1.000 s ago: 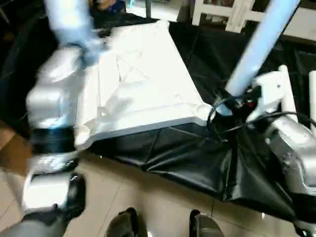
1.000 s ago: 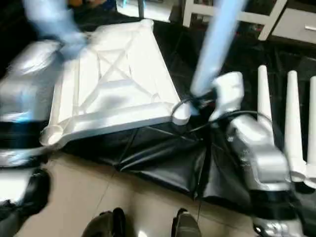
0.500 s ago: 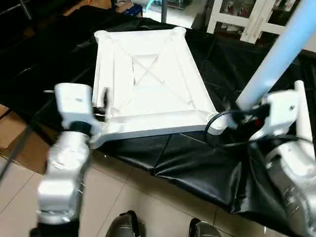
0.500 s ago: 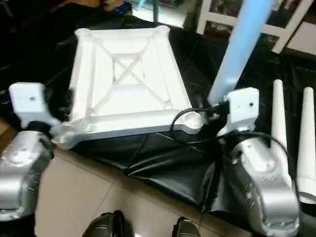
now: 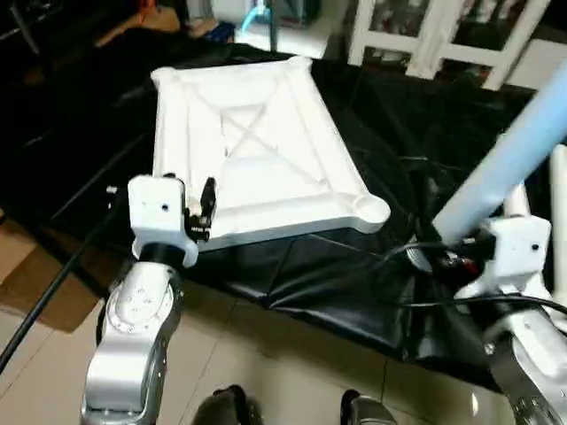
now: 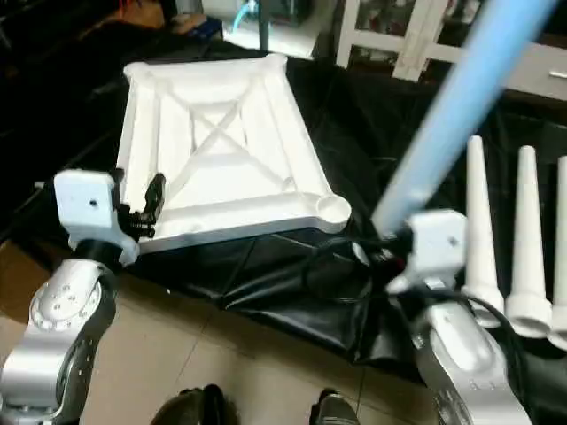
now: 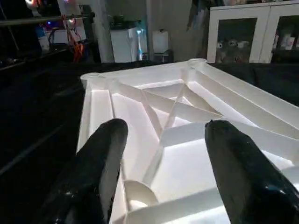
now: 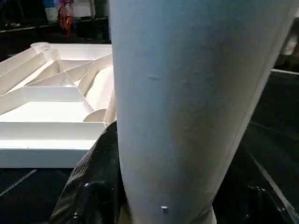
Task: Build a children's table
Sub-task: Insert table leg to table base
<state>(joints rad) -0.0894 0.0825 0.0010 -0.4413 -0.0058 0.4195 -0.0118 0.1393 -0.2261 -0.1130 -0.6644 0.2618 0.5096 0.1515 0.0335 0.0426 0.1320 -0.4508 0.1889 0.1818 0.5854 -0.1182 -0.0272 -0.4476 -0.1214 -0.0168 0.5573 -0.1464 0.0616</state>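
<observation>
The children's table top point(image 5: 257, 146) lies upside down on the black cloth point(image 5: 354, 283), X-ribs and round corner sockets facing up. My left gripper point(image 5: 202, 210) hovers at its near-left corner, open, with nothing between the fingers point(image 7: 105, 154); the corner socket point(image 7: 135, 196) lies just beyond them. My right gripper point(image 6: 385, 252) is shut on the thick end of a white leg point(image 6: 461, 115), which tilts up toward the far right. That end hangs over the cloth, a little right of the near-right socket point(image 6: 332, 209). Three more legs point(image 6: 523, 239) lie side by side at the right.
A white shelving unit point(image 5: 425, 35) stands behind the cloth. Cardboard point(image 5: 27, 266) lies on the floor at the left, and a black cable hangs from my left gripper. My feet point(image 5: 230, 407) show at the tiled floor's near edge.
My left arm has come down from a raised pose, bringing its open gripper to the top's near-left corner. The right gripper with the leg has drawn slightly back from the near-right socket. The camera also shifted.
</observation>
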